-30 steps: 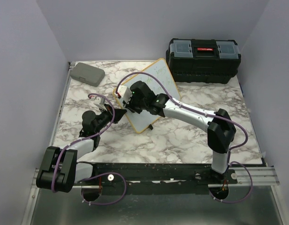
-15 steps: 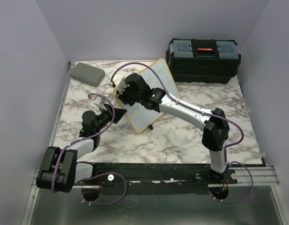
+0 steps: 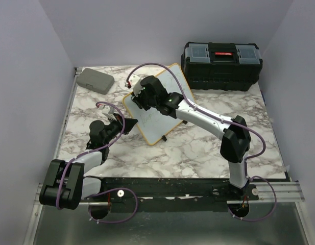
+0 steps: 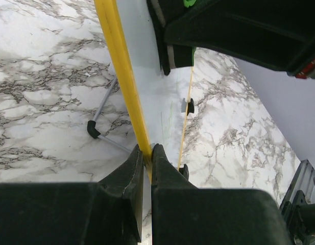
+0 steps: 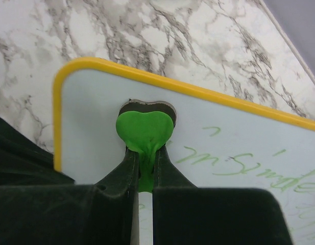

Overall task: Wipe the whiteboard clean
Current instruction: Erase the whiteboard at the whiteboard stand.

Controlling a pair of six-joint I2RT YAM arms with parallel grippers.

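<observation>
Fingers (image 5: 125, 171) of the right hand (image 5: 143, 153) are clenched on a green heart-shaped eraser (image 5: 144, 130), pinching its lower tip. The eraser's dark pad lies flat against the whiteboard (image 5: 101, 117). It sits near one rounded corner, just inside the yellow frame (image 5: 198, 92). Green handwriting (image 5: 239, 163) runs across the board at 3 o'clock of the eraser in the wrist view, apart from the pad.

From above, the right hand (image 3: 139, 94) is at the 9 o'clock corner of the whiteboard (image 3: 156, 125). The board stands tilted on the marble tabletop (image 3: 198, 148) near its middle, its long side running from 7 o'clock up towards 1 o'clock.

The left hand (image 4: 148, 150) is clamped shut on the board's yellow frame, one finger on each face of the edge. In the top view this left hand (image 3: 127, 124) grips the board's 9 o'clock side, below the right hand. Beside that grip, a thin grey rod with a black tip (image 4: 96, 127) rests on the tabletop behind the board, and a small black foot (image 4: 187, 105) shows at the far edge.

A flat grey case (image 3: 95, 80) lies at the tabletop's 11 o'clock corner. A black toolbox (image 3: 221, 65) sits at 1 o'clock, right beside the board.
</observation>
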